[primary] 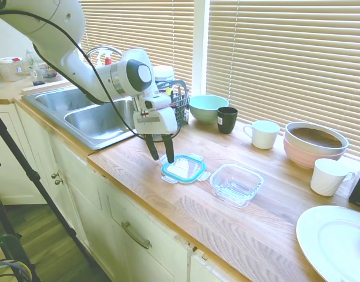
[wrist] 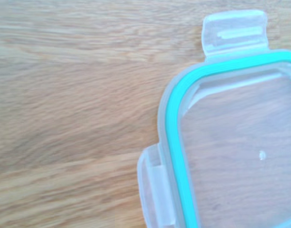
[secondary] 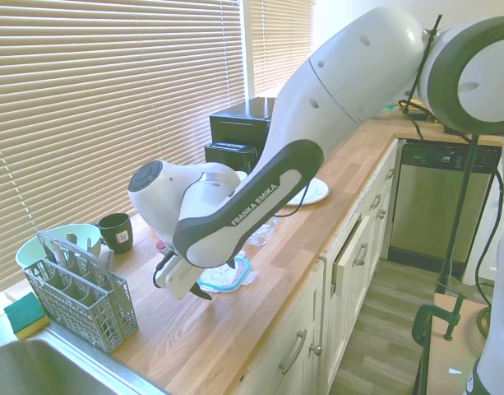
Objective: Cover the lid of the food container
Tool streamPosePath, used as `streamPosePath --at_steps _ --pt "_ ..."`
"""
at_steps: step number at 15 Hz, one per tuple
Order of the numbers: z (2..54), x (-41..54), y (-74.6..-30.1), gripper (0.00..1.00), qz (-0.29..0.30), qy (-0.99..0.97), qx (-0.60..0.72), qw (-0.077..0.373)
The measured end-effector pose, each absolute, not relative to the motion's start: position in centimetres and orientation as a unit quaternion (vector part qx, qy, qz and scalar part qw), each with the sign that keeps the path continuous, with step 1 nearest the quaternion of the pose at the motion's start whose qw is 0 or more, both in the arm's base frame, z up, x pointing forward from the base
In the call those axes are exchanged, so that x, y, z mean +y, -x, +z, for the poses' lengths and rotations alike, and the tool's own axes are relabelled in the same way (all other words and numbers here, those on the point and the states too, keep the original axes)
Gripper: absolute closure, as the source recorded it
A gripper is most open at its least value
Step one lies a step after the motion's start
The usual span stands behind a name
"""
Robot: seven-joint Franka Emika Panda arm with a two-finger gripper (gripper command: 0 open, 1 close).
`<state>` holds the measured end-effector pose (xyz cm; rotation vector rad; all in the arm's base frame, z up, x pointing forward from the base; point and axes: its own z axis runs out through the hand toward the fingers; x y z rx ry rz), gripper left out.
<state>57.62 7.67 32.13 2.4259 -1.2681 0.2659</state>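
Lying flat, teal-rimmed clear lid [primary: 184,168] with snap flaps, parted empty pincer [primary: 161,156] just above.

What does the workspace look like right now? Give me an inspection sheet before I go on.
Surface: wooden countertop, lid and container lying on it.
Job's things: lid flat on the counter, teal rim, not on the food container; container beside it, open, looks empty.
Clutter: mint bowl, black cup, white mugs, pink bowl, white plate, utensil caddy.
Claw: claw open, tips down at the lid's sink-side edge, holding nothing.
Cables: nothing seen on the counter.
Surroundings: sink beside the counter, window blinds behind.
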Motion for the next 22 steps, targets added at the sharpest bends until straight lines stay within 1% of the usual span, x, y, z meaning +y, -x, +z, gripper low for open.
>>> streamPosePath --at_steps 4,9,18,21,22 --pt "31.2 9.6 -57.8 0.00 0.123 -0.856 -0.439 0.245" --pt "30.7 10.4 -58.9 0.00 0.140 -0.851 -0.421 0.281" --pt "30.3 9.2 -59.1 0.00 0.137 -0.840 -0.418 0.318" --pt "30.2 8.6 -59.2 0.00 0.138 -0.838 -0.418 0.324" --pt "30.1 8.6 -59.2 1.00 0.138 -0.838 -0.417 0.325"
